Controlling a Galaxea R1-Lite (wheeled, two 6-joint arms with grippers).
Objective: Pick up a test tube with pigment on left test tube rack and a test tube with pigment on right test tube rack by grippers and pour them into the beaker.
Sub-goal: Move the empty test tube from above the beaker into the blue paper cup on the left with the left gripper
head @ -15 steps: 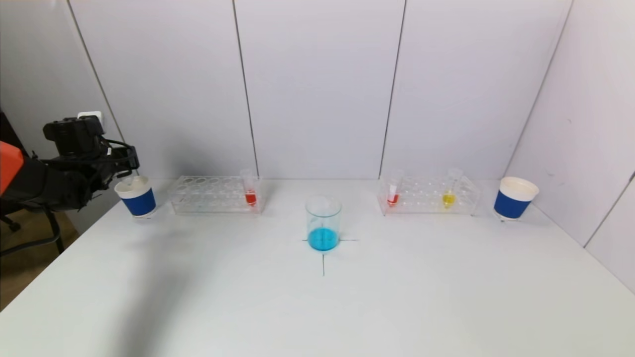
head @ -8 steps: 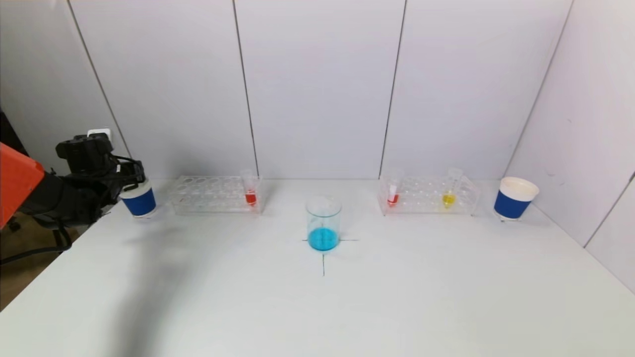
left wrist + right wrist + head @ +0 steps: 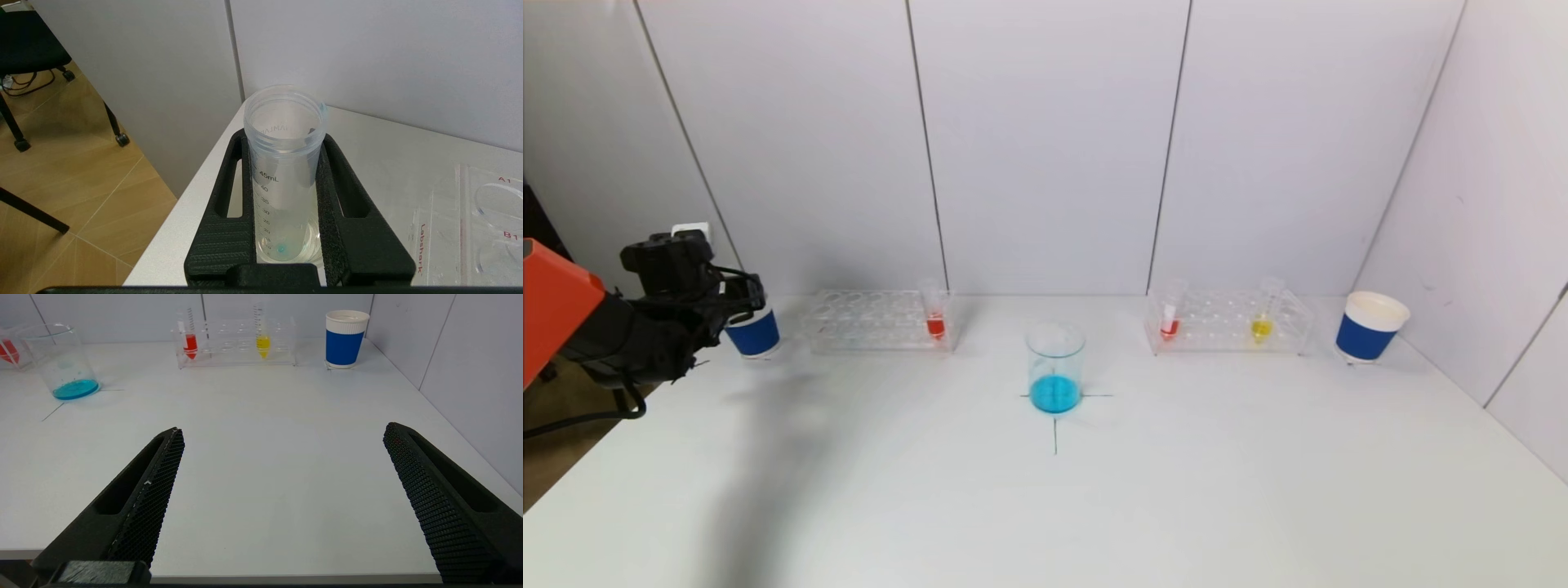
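My left gripper [image 3: 737, 296] hovers over the left blue paper cup [image 3: 755, 333] at the table's far left corner. In the left wrist view it [image 3: 284, 141] is shut on an upright clear graduated test tube [image 3: 282, 175], empty but for a blue drop at its bottom. The beaker [image 3: 1054, 367] with blue liquid stands at the table's centre. The left rack [image 3: 866, 320] holds one red tube [image 3: 934, 314]. The right rack [image 3: 1229, 322] holds a red tube [image 3: 1170, 318] and a yellow tube [image 3: 1263, 314]. My right gripper [image 3: 282, 433] is open and empty, well above the table's front edge.
A second blue paper cup [image 3: 1369, 327] stands right of the right rack, close to the side wall. The table's left edge drops off just beside the left cup. A black cross marks the table under the beaker.
My left gripper has come down with the clear tube and now covers the top of the left blue cup. Nothing else has moved.
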